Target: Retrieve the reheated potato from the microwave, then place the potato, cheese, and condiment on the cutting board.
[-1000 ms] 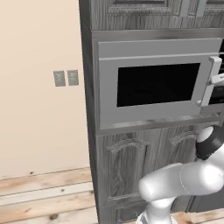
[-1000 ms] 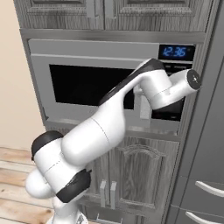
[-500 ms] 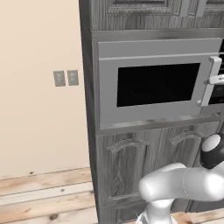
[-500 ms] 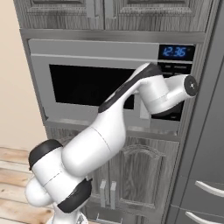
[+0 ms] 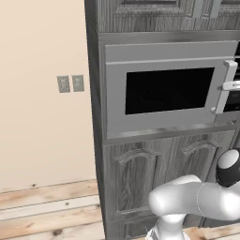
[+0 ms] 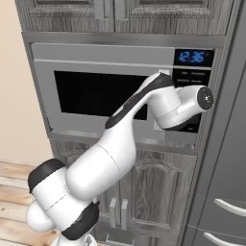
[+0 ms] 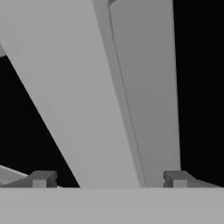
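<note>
The microwave (image 5: 168, 91) (image 6: 96, 91) is built into grey wood cabinetry, its dark window door closed. Its pale vertical handle (image 5: 228, 75) runs down the door's right side. In the hand view the handle (image 7: 87, 87) crosses the picture as a broad pale bar, and my gripper (image 7: 109, 179) stands open with one fingertip on each side of it, not touching. From the right base view my wrist (image 6: 185, 103) covers the handle's lower part. The potato is hidden behind the dark window. Cheese, condiment and cutting board are out of view.
Cabinet doors (image 5: 140, 183) sit below the microwave and more cabinets (image 6: 120, 12) above. A control panel with a blue clock (image 6: 192, 57) lies right of the door. A bare wall with outlets (image 5: 70, 83) is to the left, and grey drawer fronts (image 6: 226, 211) to the right.
The arm's elbow has sunk lower and the wrist has slid slightly down along the handle. The microwave door has not moved.
</note>
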